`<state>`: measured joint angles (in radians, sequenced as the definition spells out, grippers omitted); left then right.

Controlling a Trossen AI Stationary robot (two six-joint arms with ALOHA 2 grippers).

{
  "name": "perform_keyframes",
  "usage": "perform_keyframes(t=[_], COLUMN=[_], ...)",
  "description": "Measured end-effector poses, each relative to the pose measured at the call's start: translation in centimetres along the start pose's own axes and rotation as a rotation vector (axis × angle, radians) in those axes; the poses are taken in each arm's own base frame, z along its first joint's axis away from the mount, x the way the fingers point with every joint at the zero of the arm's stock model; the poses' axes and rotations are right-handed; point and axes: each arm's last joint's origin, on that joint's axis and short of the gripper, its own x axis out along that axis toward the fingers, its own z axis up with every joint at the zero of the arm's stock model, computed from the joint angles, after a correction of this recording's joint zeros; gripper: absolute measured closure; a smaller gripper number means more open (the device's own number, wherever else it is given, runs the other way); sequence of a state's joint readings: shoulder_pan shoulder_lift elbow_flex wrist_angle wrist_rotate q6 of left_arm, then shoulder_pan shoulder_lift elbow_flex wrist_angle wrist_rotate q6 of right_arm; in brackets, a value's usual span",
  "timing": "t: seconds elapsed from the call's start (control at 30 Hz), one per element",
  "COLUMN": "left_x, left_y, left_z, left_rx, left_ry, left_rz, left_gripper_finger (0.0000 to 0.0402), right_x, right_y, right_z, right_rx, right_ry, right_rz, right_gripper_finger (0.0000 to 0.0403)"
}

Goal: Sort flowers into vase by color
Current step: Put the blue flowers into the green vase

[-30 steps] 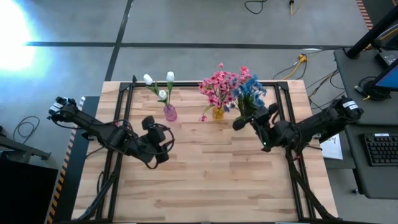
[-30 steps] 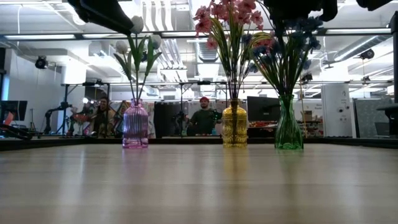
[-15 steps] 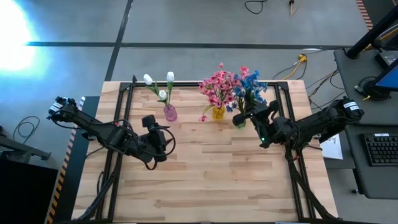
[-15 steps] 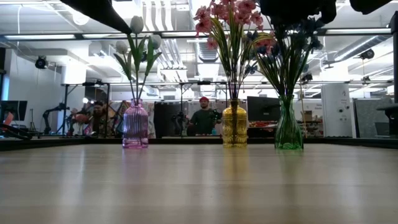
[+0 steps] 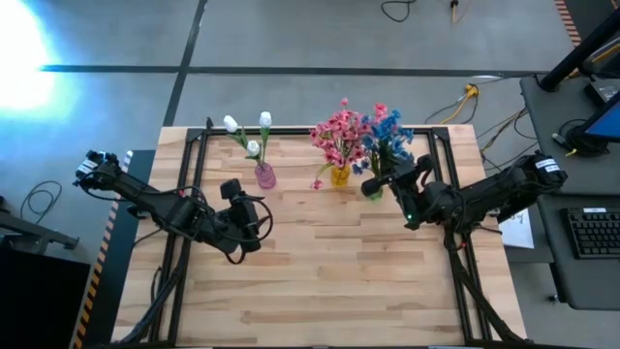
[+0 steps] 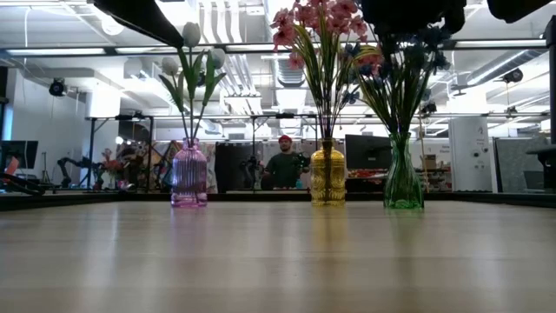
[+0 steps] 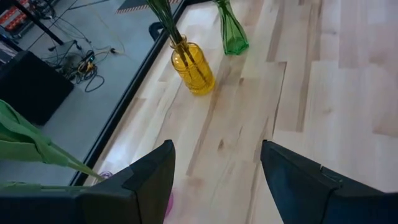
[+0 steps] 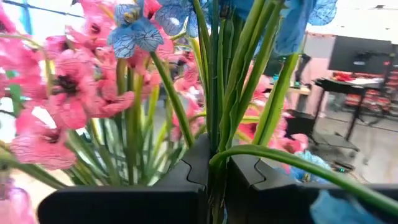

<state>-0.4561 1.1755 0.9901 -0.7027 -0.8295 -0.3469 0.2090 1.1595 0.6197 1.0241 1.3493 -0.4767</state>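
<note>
Over the last second the right end effector [image 5: 371,184] has carried its pinched blue flower stems [image 8: 214,112] toward the worktop's far edge, over the green vase [image 6: 403,180]; release seems close. The left end effector [image 5: 235,190] waits open, empty, near the pink vase [image 5: 264,175].

A grey concrete floor [image 5: 291,39] crossed by dark lines surrounds the wooden table [image 5: 320,271], with a desk [image 5: 572,233] alongside.
</note>
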Motion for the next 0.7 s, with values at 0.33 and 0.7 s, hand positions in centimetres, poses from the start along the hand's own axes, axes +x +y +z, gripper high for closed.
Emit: perform_keyframes(t=[0.33,0.7], left_x=[0.0,0.0], left_y=[0.1,0.1], left_z=[-0.2,-0.2], left_rx=[0.016,0.019], left_ry=[0.015,0.018], left_rz=[0.008,0.009], left_gripper_finger=[0.0180,0.0180], right_x=[1.0,1.2], right_y=[-0.7,-0.6], right_z=[-1.6,-0.9], right_rx=[0.050,-0.020], right_ry=[-0.007,-0.014], right_rz=[-0.008,-0.010], right_gripper_finger=[0.0385,0.0385])
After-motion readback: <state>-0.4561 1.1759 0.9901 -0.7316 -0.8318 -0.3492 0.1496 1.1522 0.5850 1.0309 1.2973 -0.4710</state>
